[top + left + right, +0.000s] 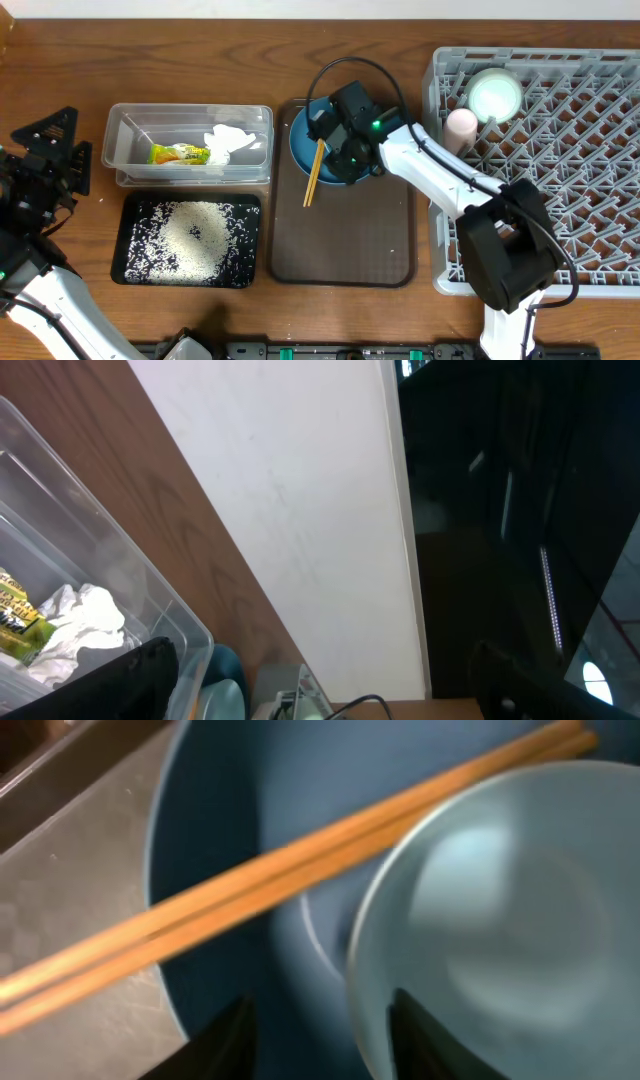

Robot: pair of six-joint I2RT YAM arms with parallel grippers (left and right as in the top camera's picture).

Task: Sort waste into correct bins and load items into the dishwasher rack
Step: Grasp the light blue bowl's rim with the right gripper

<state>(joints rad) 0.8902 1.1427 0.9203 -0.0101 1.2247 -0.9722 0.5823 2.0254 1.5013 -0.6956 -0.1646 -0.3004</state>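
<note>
The right gripper (325, 1042) hangs over the dark blue plate (230, 830) at the brown tray's (340, 240) 12 o'clock end. Its fingers are apart either side of the light blue bowl's (500, 910) rim, and wooden chopsticks (250, 910) cross the plate toward 7 o'clock. At the table's 9 o'clock the left gripper (320, 685) is spread wide near the clear tub (190, 112)

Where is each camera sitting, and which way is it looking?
Overhead: above the table, looking straight down; left arm and right arm show.
Left wrist: beside the clear tub, facing a white wall; both dark fingers show.
Right wrist: close over plate, chopsticks, light blue bowl; both fingers show.
Shared: overhead and right wrist both see chopsticks.
</note>
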